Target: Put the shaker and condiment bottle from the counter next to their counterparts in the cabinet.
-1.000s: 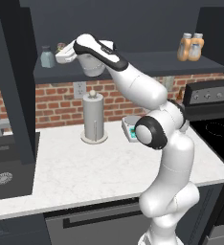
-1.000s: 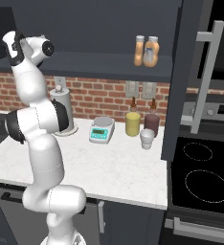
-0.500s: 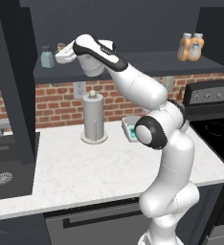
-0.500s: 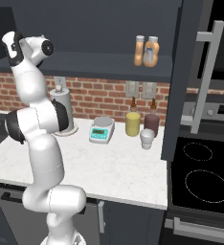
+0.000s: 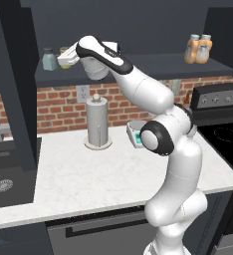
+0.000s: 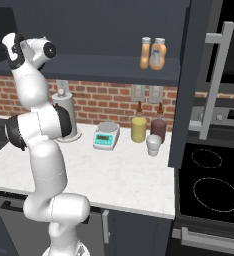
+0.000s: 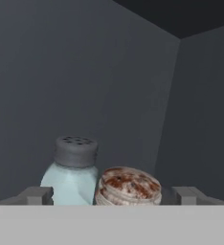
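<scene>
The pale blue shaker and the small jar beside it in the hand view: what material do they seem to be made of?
The pale blue-grey shaker looks like translucent glass or plastic with a matte grey perforated cap. The small jar has a rough speckled brown-and-cream top, perhaps a worn cap; its body is mostly hidden. The cabinet wall looks matte, dark and painted.

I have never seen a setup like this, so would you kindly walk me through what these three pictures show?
This is a rendered kitchen with a white robot arm on a base. Two pictures come from cameras on that base, behind the arm to its left and right. The third looks along the gripper from the hand.

The arm reaches up to the dark cabinet shelf. In the hand view the fingers stand wide apart on either side of a small jar and a pale blue shaker; they do not appear to pinch either. Two orange bottles stand farther along the shelf.

On the marble counter are a paper-towel roll, a small scale, a yellow bottle, a dark bottle and a white cup.
</scene>
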